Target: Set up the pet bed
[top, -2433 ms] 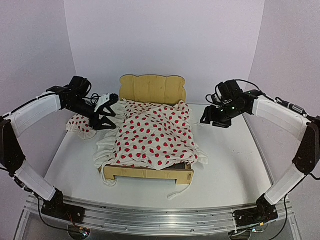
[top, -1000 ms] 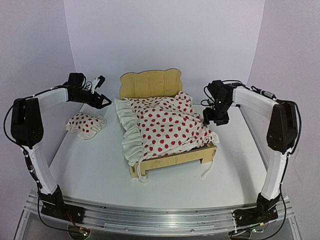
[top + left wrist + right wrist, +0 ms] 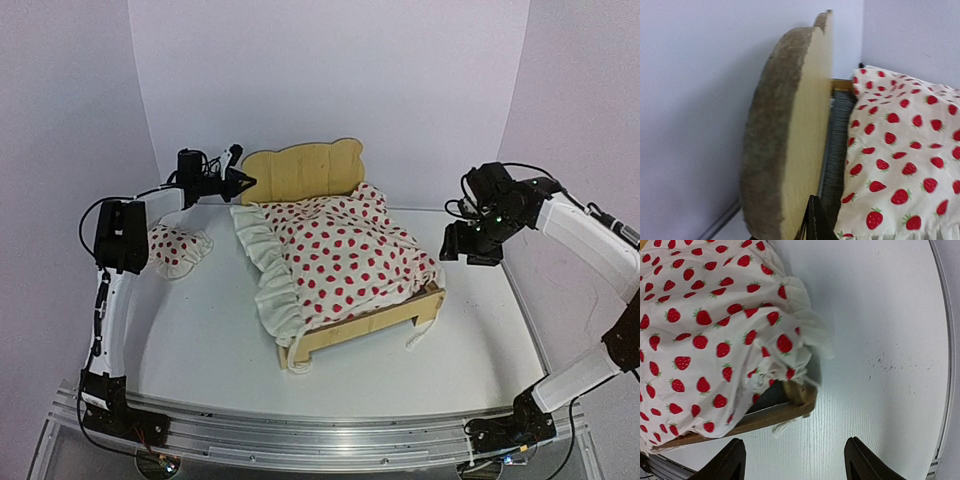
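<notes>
The pet bed (image 3: 372,322) stands mid-table on the white table (image 3: 200,340). It sits askew, with its scalloped headboard (image 3: 300,175) toward the back wall and its foot end angled toward the right arm's side. A white strawberry-print ruffled blanket (image 3: 345,250) covers nearly all of it. The blanket's ruffle spills over the bed's left rail down to the tabletop. A small matching pillow (image 3: 178,248) lies on the table off the bed's left side, level with the headboard and clear of the frame.

The left gripper (image 3: 240,182) is at the headboard's left end, closed on the plywood edge. In the left wrist view the board's rough edge runs straight down into the gripper. One dark finger (image 3: 815,222) presses against the board's front face, and the other is hidden behind the board. Just inside the headboard, a strip of the bed's grey felt base (image 3: 837,145) shows between the wood and the blanket.

The right gripper (image 3: 470,245) hovers beside the bed's right side near the foot corner, apart from the frame. Its fingers (image 3: 732,460) are spread wide, holding and touching nothing, with bare table between them. Its wrist view looks down on that corner, where the blanket droops over the rail end and a little of the dark base shows beneath.
</notes>
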Motion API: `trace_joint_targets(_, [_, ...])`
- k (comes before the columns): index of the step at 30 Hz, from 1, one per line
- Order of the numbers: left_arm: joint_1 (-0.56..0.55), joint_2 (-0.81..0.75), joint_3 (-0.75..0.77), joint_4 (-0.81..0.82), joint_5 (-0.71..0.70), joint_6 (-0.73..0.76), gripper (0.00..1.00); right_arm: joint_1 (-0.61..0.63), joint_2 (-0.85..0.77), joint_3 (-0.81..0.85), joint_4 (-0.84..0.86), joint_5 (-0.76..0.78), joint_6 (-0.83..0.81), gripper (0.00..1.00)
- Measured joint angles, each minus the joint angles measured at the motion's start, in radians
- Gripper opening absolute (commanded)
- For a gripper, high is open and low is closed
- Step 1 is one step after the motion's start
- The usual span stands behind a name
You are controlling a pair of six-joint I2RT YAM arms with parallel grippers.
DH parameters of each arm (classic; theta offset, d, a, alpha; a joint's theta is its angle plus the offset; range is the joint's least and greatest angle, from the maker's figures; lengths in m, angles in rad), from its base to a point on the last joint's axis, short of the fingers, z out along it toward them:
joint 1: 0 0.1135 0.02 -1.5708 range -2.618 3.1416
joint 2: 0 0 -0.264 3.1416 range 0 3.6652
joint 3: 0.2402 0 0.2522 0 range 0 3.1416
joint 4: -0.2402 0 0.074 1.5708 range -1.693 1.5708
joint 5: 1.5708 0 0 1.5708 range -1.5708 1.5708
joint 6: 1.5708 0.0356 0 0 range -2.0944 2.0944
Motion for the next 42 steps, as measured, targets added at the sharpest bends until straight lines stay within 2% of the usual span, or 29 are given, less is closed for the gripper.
trace_joint_targets(3, [0.002, -0.07, -0.093, -0.052, 0.082, 0.002, 0.0, 0.0, -0.028, -0.023, 0.004, 0.0, 0.011, 0.69])
trace_joint_targets(7, [-0.009, -0.158, -0.196, -0.112, 0.035, 0.003, 0.0, 0.0, -0.044, -0.056, 0.022, -0.001, 0.023, 0.68])
trace_joint_targets(10, [-0.006, -0.276, -0.342, -0.136, -0.046, 0.02, 0.0, 0.001, -0.045, -0.079, 0.039, -0.002, 0.038, 0.68])
trace_joint_targets(15, [0.023, -0.615, -0.729, -0.154, -0.224, 0.01, 0.0, 0.001, -0.041, -0.099, 0.071, -0.008, 0.064, 0.67])
trace_joint_targets(19, [0.043, -0.922, -1.043, -0.166, -0.369, -0.056, 0.0, 0.001, -0.009, -0.101, 0.124, -0.034, 0.076, 0.67])
trace_joint_targets(23, [0.041, -1.197, -1.269, -0.203, -0.498, -0.142, 0.0, 0.001, 0.048, -0.101, 0.192, -0.088, 0.09, 0.66])
trace_joint_targets(27, [0.01, -1.393, -1.45, -0.204, -0.597, -0.206, 0.0, 0.006, 0.127, -0.102, 0.282, -0.171, 0.115, 0.66])
trace_joint_targets(35, [-0.099, -1.47, -1.551, -0.185, -0.738, -0.298, 0.01, 0.06, 0.3, -0.069, 0.37, -0.261, 0.162, 0.65])
trace_joint_targets(42, [-0.102, -1.47, -1.565, -0.177, -0.729, -0.343, 0.18, 0.076, 0.325, -0.048, 0.373, -0.241, 0.174, 0.65])
